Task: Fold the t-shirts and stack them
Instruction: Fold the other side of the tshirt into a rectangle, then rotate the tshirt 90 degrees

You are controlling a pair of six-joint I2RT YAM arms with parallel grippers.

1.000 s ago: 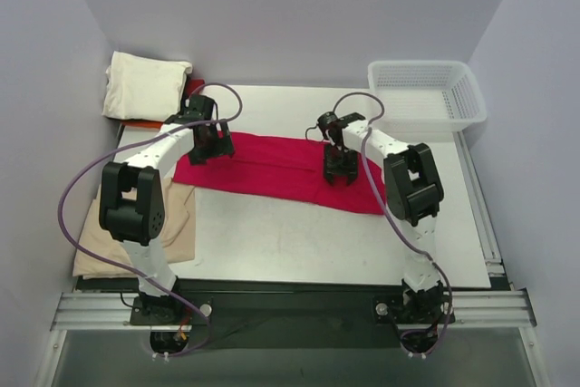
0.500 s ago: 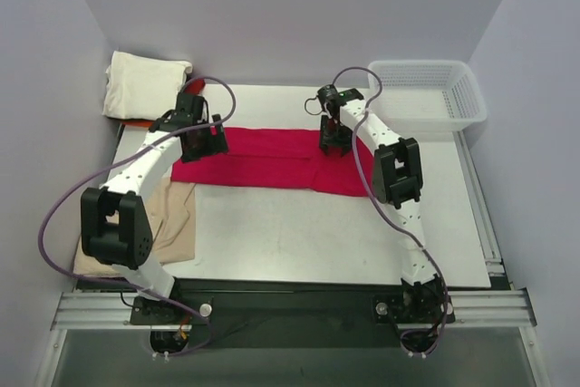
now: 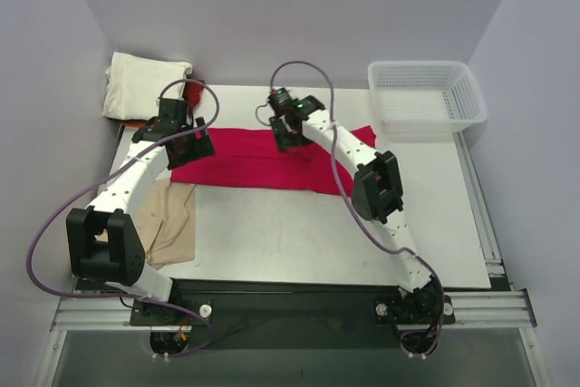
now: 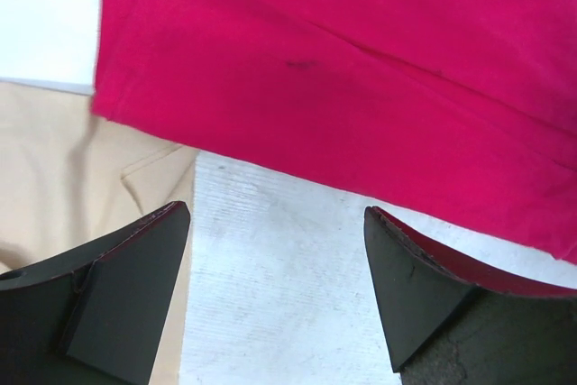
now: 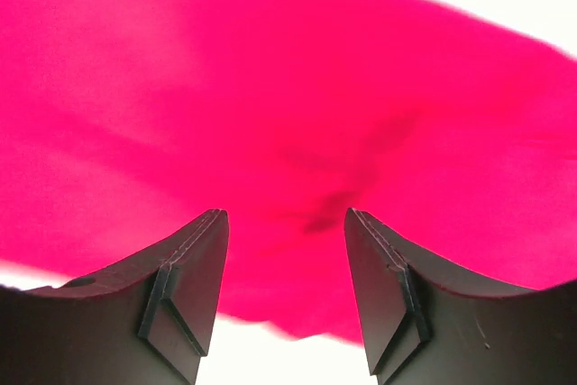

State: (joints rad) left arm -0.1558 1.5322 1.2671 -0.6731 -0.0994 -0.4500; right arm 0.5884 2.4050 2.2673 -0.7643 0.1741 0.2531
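The left gripper is hanging wide open over the white bench, near the left end of the crimson-red soft cloth t-shirt, which is lying across the far half. The right gripper, jaws apart and empty, is hovering above its far edge.

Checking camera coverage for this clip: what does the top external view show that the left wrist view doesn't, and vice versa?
Only top external: the white basket, the folded cream shirt, the right gripper above the red shirt. Only left wrist: a small dark mark on the red cloth, and that the left gripper stands open, empty. Both: red shirt, tan shirt, white table.
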